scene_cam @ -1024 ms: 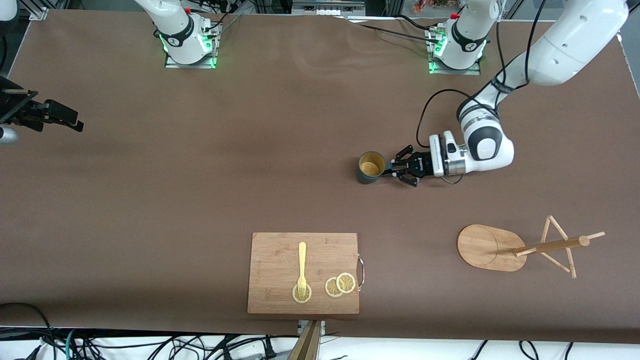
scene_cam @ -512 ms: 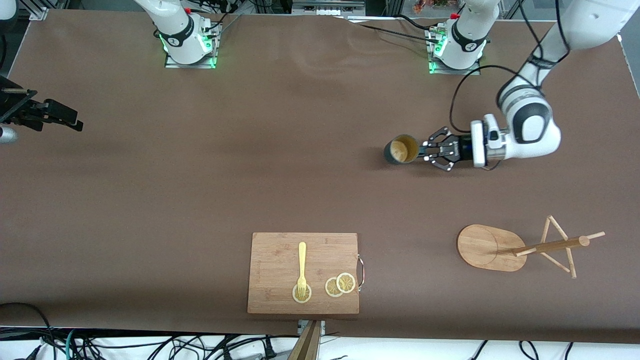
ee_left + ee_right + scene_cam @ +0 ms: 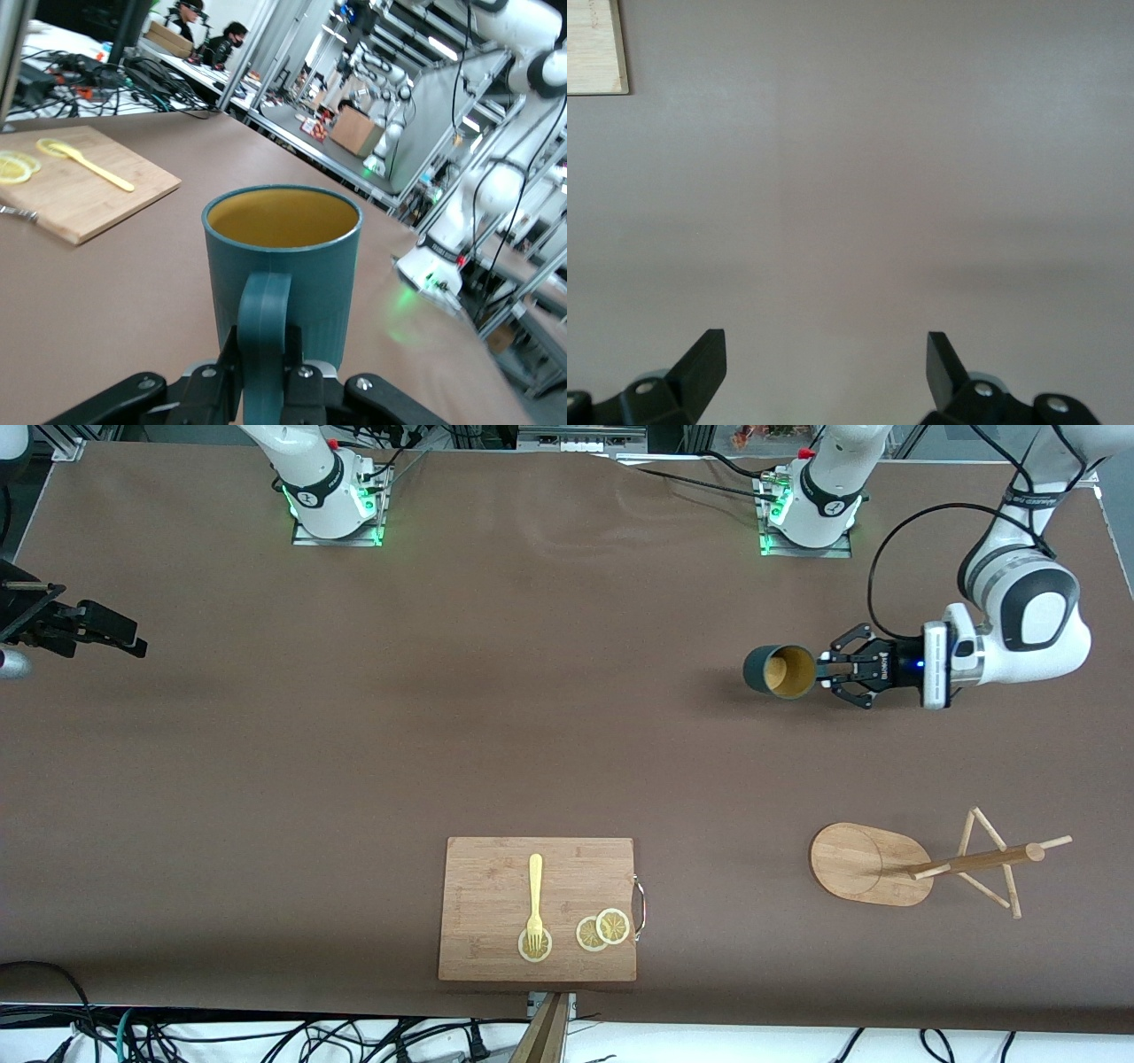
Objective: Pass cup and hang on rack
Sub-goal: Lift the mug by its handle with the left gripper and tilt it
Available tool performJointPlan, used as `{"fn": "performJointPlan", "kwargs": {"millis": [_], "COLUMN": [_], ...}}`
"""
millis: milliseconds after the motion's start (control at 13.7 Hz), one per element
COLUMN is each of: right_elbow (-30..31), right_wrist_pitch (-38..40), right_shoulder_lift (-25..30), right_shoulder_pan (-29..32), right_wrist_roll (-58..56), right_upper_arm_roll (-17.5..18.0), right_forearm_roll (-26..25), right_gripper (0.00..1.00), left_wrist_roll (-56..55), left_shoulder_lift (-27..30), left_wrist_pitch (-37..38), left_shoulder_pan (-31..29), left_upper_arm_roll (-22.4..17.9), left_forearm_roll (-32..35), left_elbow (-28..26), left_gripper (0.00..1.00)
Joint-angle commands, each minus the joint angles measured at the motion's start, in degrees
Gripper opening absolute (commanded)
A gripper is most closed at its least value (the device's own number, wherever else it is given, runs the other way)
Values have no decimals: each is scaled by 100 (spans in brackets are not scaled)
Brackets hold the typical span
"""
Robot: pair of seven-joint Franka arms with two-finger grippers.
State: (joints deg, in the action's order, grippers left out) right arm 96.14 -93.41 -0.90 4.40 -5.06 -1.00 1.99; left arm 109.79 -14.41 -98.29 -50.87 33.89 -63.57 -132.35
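Observation:
My left gripper (image 3: 822, 670) is shut on the handle of the dark teal cup (image 3: 779, 670) and holds it in the air over the table at the left arm's end. In the left wrist view the cup (image 3: 283, 266) stands upright with its tan inside showing, and my left gripper (image 3: 264, 354) clamps the handle from both sides. The bamboo rack (image 3: 921, 863) stands nearer to the front camera than the cup, its post and pegs over its oval base. My right gripper (image 3: 133, 642) waits at the right arm's end of the table; the right wrist view shows my right gripper (image 3: 826, 359) open and empty over bare table.
A wooden cutting board (image 3: 496, 903) lies near the table's front edge, with a yellow fork (image 3: 534, 901) and lemon slices (image 3: 602, 928) on it. A corner of the board (image 3: 594, 49) shows in the right wrist view. The two arm bases stand along the table's back edge.
My left gripper has carried the cup up and toward the left arm's end of the table. The right arm has not moved.

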Motion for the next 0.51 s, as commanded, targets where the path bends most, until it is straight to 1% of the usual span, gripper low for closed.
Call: {"fn": "performJointPlan", "kwargs": {"millis": [0,146,439], "right_elbow": [-87,-87,-87], "right_wrist_pitch": [112,113,121], "right_shoulder_lift": [11,2,2], "right_shoulder_pan": [43,43,52], "right_wrist_roll": [-13,-30,-48], "right_upper_arm_roll": [30,12,-6], "right_forearm_roll": [83,83,83], "right_gripper": [100,100,100], "left_wrist_roll": [-588,-1229,-2477], "left_shoulder_lift": [131,114,-141], "left_wrist_pitch": [546,793,952], "left_shoulder_pan": [-642,-941,-1346], "left_upper_arm_roll": [56,56,39], "left_forearm_roll": [187,187,187], "left_elbow": [-46,-37,253], "left_gripper": [0,0,0]}}
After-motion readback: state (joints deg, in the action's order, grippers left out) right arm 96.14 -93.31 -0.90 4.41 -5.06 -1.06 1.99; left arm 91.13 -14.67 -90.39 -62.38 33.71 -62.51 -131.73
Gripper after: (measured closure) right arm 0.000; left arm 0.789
